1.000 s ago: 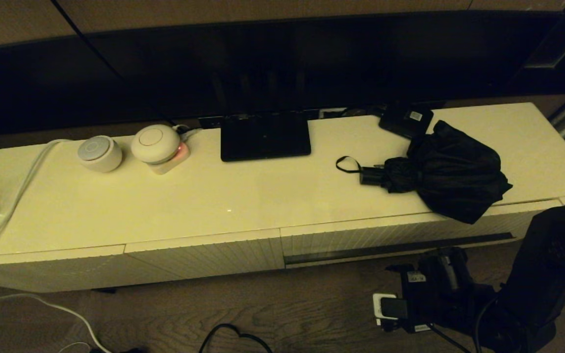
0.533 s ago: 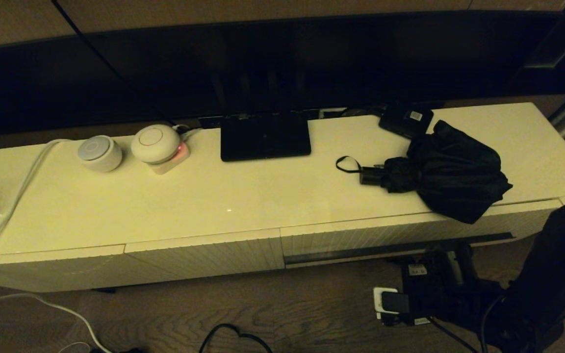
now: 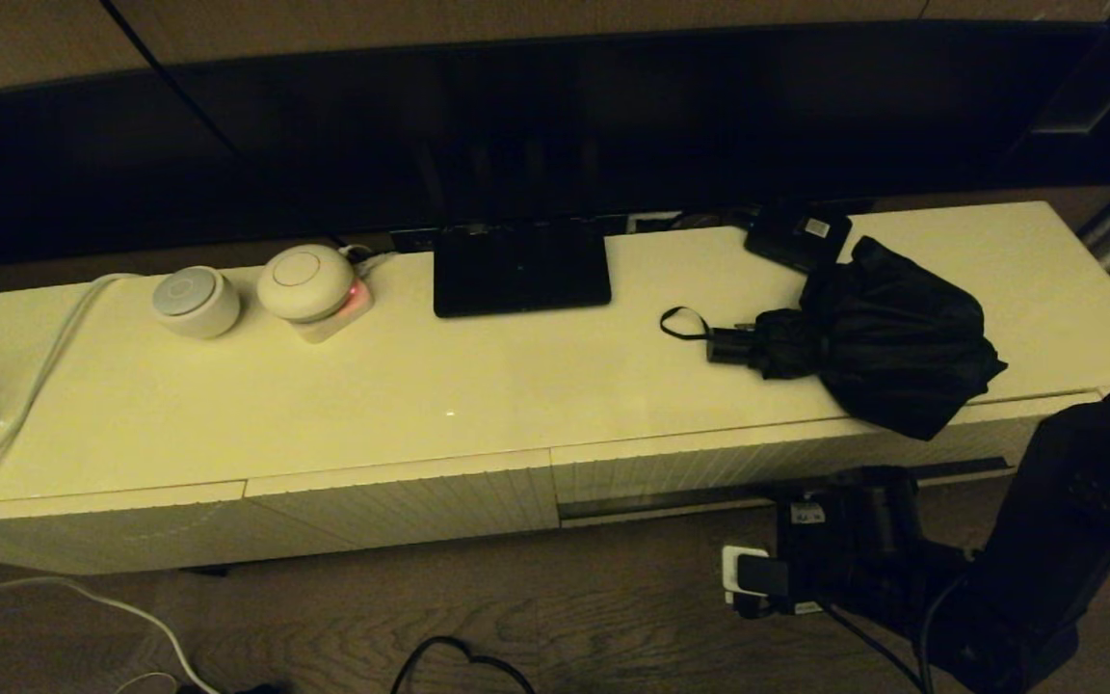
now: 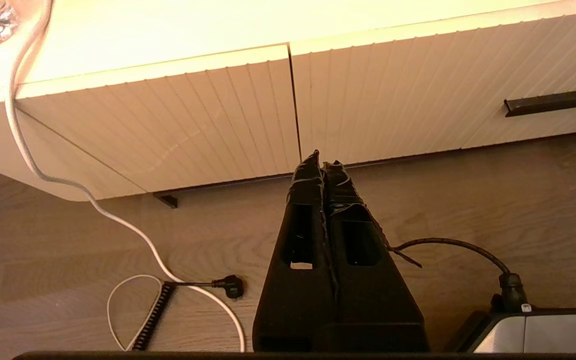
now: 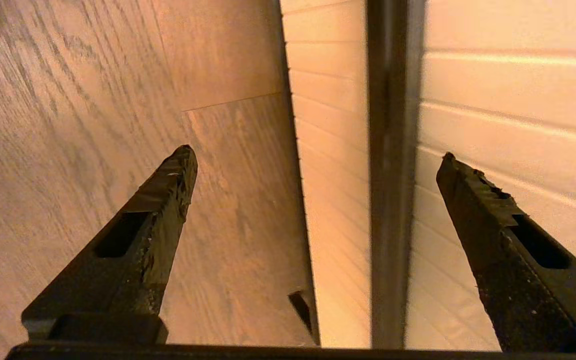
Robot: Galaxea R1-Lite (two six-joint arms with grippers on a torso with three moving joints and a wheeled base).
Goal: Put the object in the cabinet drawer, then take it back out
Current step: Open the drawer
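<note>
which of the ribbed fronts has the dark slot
The cabinet drawer on the right, below the black umbrella; the shorter front left of it is plain. The open right hand faces its slot.

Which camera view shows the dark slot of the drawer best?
The right wrist view shows it best: the dark slot runs close between the open right pincer fingers. The head view shows the slot partly hidden by the arm. The left wrist view shows only its end.

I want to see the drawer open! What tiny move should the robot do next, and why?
Probably ease the open right gripper forward so one finger slips into the dark slot. The drawer looks closed, the umbrella lies on the cabinet top, and the slot sits between the spread fingers.
</note>
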